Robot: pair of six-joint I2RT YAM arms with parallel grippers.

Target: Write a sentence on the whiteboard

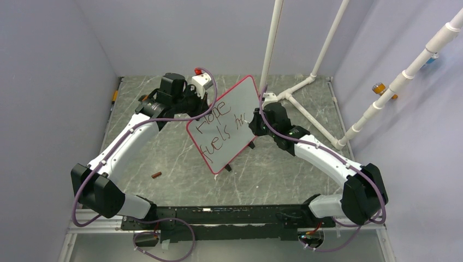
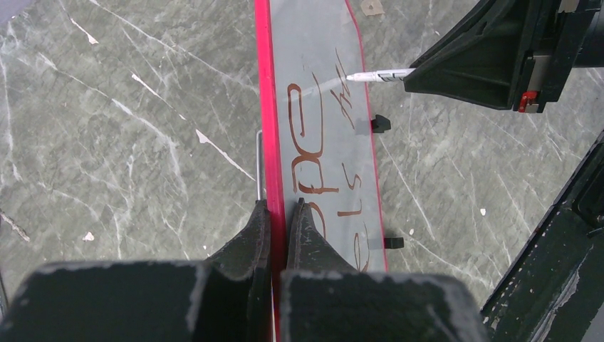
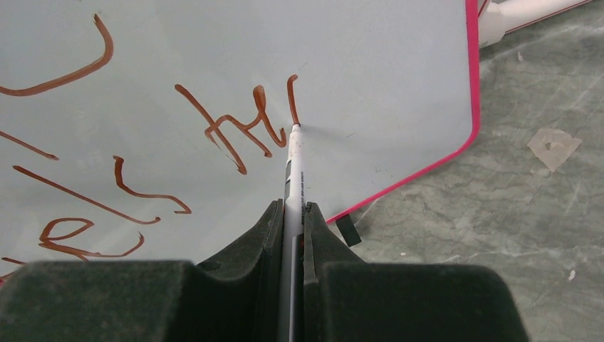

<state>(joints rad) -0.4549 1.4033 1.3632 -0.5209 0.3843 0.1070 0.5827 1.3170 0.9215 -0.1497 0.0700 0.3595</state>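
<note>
The whiteboard point(image 1: 232, 117) stands tilted on the table, pale with a red-pink frame point(image 2: 268, 128) and small black feet point(image 2: 380, 123). My left gripper point(image 2: 279, 206) is shut on the board's top edge. The sentence point(image 1: 217, 126) runs in red-brown marker, reading about "Hope fuels th" point(image 3: 235, 128). My right gripper point(image 3: 292, 208) is shut on a white marker point(image 3: 294, 171), whose tip touches the board at the end of a fresh stroke after "th". In the left wrist view the marker point(image 2: 377, 75) meets the board from the right.
A small brown marker cap point(image 1: 156, 175) lies on the marble table point(image 1: 164, 153) at the front left. White pipes point(image 1: 322, 49) rise at the back right. A scrap of tape point(image 3: 553, 146) sits on the table beside the board.
</note>
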